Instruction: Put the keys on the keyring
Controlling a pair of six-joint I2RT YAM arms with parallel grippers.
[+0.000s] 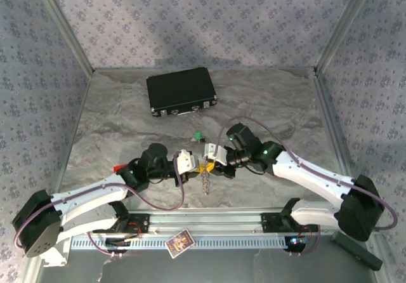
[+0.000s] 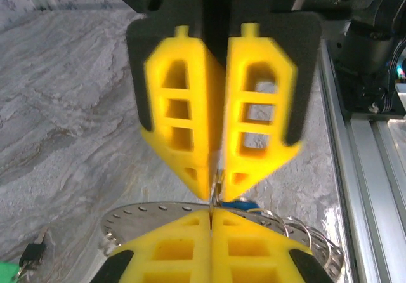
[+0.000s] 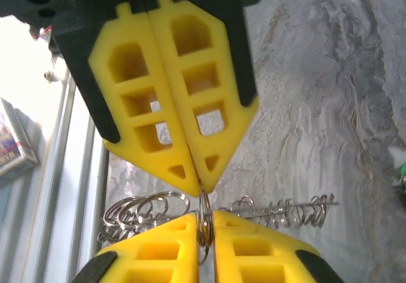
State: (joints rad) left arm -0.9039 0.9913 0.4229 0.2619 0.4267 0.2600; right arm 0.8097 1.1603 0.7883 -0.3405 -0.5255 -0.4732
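My two grippers meet tip to tip over the near middle of the table. The left gripper [image 1: 200, 167] [image 2: 217, 191] is shut on a small split ring [image 3: 205, 223]. The right gripper [image 1: 211, 163] [image 3: 202, 186] has its yellow fingertips slightly apart, around the top edge of that same ring. The keyring [image 1: 206, 183] hangs just below them, a silvery perforated disc [image 2: 146, 216] with loose rings fanned around it [image 3: 143, 210]. The blue key [image 2: 244, 203] peeks out beside the left fingertips. The green key [image 1: 198, 136] [image 2: 9, 271] lies on the table just beyond the grippers.
A black case [image 1: 181, 91] lies at the back of the marbled table. A red block [image 1: 118, 167] sits by the left arm. A small card [image 1: 179, 242] rests on the aluminium rail [image 1: 209, 219] at the near edge. Patterned walls close in three sides.
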